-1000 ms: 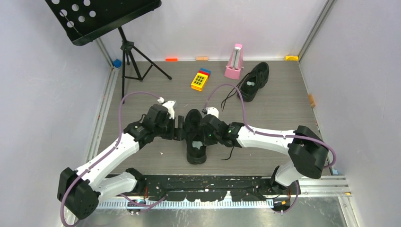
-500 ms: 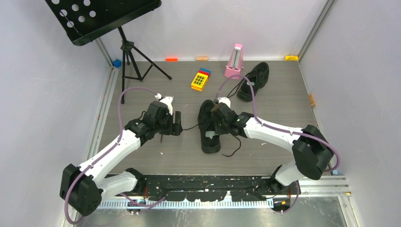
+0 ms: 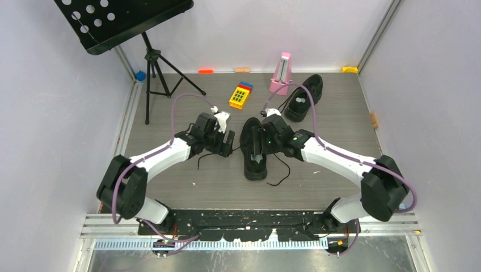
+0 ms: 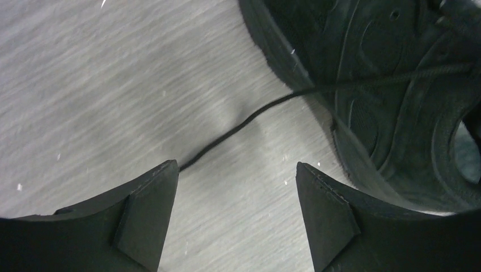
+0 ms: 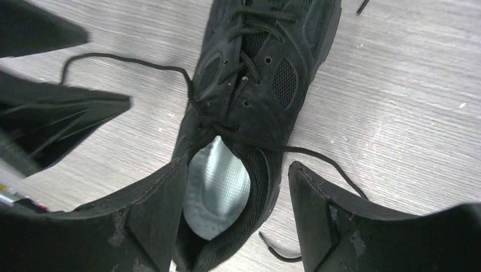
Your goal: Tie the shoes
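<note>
While both arms reach in over the grey table (image 3: 187, 178), the near sneaker (image 3: 254, 161) lies flat on its sole at the middle of the table, and every place below is given from it. Its 2 laces are untied. One lace (image 3: 204, 160) trails off its left side across the wood, and the other lace (image 3: 281, 177) curls off its right side.

The left gripper (image 3: 227, 143) hovers just to the left of this shoe with its fingers (image 4: 150, 192) spread wide. In the left wrist view the left lace (image 4: 249, 119) runs from the shoe's side (image 4: 385, 85) to the tip of one finger, but nothing is pinched.

The right gripper (image 3: 258, 148) hangs over the shoe, also released. Its 2 fingers (image 5: 317, 198) straddle the collar above the pale grey insole patch (image 5: 218, 190), grasping nothing.

The second sneaker (image 3: 303, 97) lies well beyond and to the right, apart from the first. A pink metronome (image 3: 281, 73) stands beyond, beside that second shoe, a yellow toy keypad (image 3: 240, 95) lies beyond and slightly left, and a black music stand (image 3: 122, 20) stands far to the left.
</note>
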